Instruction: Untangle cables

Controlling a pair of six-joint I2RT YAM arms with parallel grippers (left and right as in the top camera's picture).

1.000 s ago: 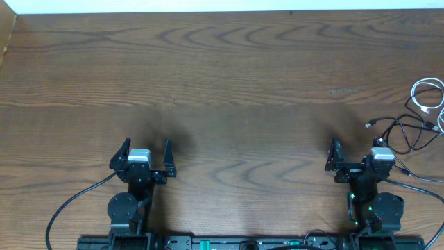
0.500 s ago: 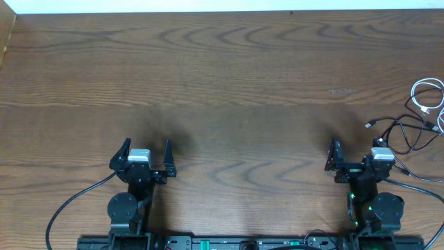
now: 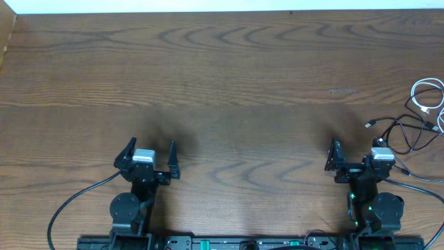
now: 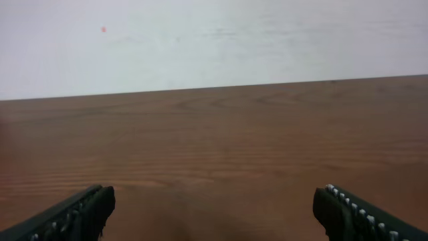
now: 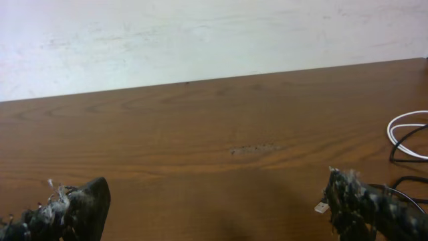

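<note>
Diff vs a second ago: my left gripper (image 3: pixel 151 144) has slid a touch toward the right along the near edge of the table (image 3: pixel 222 69); the right gripper (image 3: pixel 356 147) hasn't budged, and the cables sit the same as before

Left gripper: fingers spread wide, nothing between them. Its wrist cam (image 4: pixel 214 197) shows only bare wood grain ahead and a pale wall (image 4: pixel 214 40) with one small red dot (image 4: pixel 103 29)

Right gripper: also spread wide, holding nothing, and seen the same way in its wrist cam (image 5: pixel 217 194). Both fingertips look frayed or fuzzy there

White cable (image 3: pixel 427 94): looped at the right edge, partly cut off by the frame; its wrist-cam arc shows too (image 5: pixel 401 124)

Black cable (image 3: pixel 409 132): looser loops just nearer than the white one, also at the right edge, running toward my right arm. The two cross or touch near the right edge; can't tell which lies on top

One plug (image 3: pixel 368 125) of the black cable points toward table centre and lies just beside my right gripper's outer finger, apart from it as far as I can see (image 5: pixel 322 207)

Small scuff (image 3: pixel 343 91) in the wood toward the far right, also in the right wrist cam (image 5: pixel 254 148)

Green light (image 3: pixel 374 206) is lit on my right arm base
</note>
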